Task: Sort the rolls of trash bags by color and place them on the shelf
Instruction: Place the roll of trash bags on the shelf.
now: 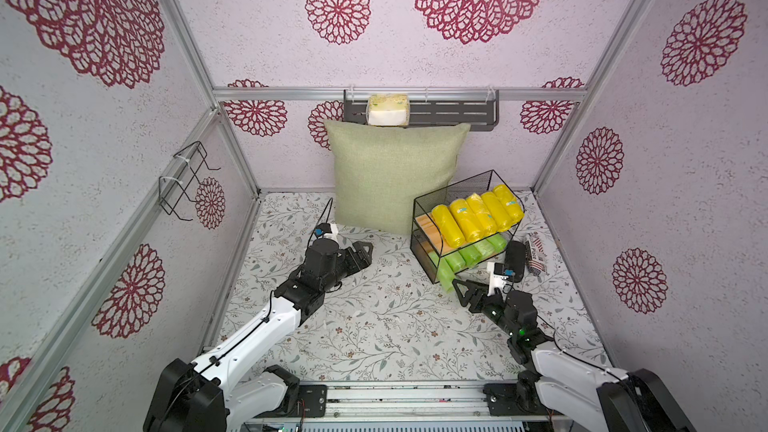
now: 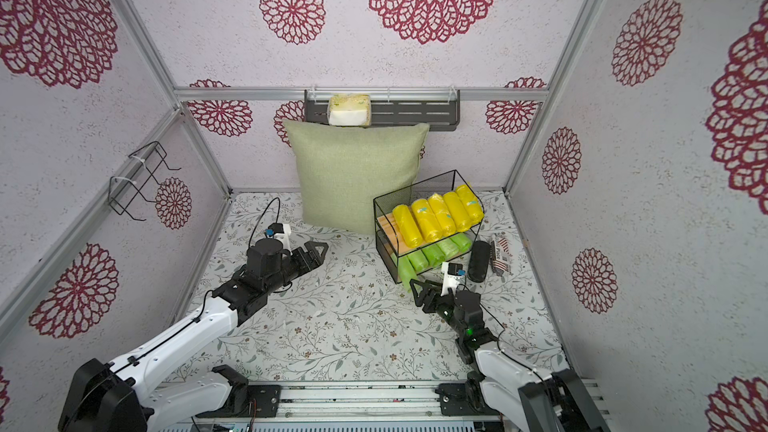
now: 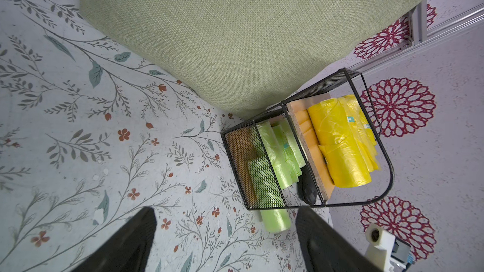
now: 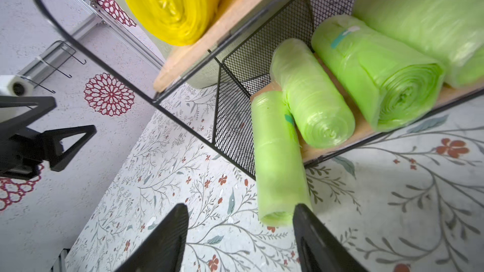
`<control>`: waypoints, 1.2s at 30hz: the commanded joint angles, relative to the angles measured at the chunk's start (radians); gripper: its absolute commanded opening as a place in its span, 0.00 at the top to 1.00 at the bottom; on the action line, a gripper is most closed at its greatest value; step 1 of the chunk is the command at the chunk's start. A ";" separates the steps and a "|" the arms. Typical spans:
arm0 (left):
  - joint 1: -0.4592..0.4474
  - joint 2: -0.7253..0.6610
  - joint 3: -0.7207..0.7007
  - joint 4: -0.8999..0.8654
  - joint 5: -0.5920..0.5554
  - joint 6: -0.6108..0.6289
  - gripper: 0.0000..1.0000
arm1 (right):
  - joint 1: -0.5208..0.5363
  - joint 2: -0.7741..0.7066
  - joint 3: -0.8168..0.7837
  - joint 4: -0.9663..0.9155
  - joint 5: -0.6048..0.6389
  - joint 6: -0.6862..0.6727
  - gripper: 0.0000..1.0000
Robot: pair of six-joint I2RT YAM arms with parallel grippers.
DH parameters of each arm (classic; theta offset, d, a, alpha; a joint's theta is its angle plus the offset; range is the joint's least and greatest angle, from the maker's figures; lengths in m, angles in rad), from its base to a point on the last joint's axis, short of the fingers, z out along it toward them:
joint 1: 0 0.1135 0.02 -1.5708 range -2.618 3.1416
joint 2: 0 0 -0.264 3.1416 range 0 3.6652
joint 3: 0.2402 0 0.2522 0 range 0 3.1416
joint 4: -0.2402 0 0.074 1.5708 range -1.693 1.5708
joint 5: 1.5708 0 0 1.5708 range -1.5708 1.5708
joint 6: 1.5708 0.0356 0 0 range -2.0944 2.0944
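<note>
A light green roll of trash bags (image 4: 280, 166) lies askew at the front left corner of the shelf (image 1: 454, 195). One end is on the lower board (image 4: 310, 150) beside four other green rolls (image 1: 478, 251), the other juts past the frame over the floral tabletop (image 1: 374, 326), and five yellow rolls (image 1: 478, 214) fill the upper board (image 1: 424, 222). It looks light, soft and slippery, so a pinch across its middle seems safest; the right gripper (image 4: 239, 210) sits half open and empty at its free end, the left gripper (image 3: 225, 213) wide open and empty. The shelf stands near the tabletop's back right corner beside a green pillow (image 1: 395, 176), with patterned walls (image 1: 685, 201) close around.
</note>
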 commanded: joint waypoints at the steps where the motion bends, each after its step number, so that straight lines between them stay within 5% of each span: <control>1: 0.005 0.025 0.039 0.016 0.023 -0.003 0.11 | 0.018 -0.029 -0.006 -0.089 -0.004 0.016 0.42; 10: 0.005 0.060 0.063 0.009 0.072 -0.003 0.11 | 0.078 0.190 0.031 0.102 0.009 0.033 0.63; 26: -0.058 0.184 0.149 -0.024 0.312 0.165 0.13 | 0.063 0.598 0.173 0.430 0.092 0.068 0.70; 36: -0.110 0.284 0.185 -0.018 0.329 0.158 0.14 | 0.065 0.789 0.237 0.621 0.120 0.144 0.68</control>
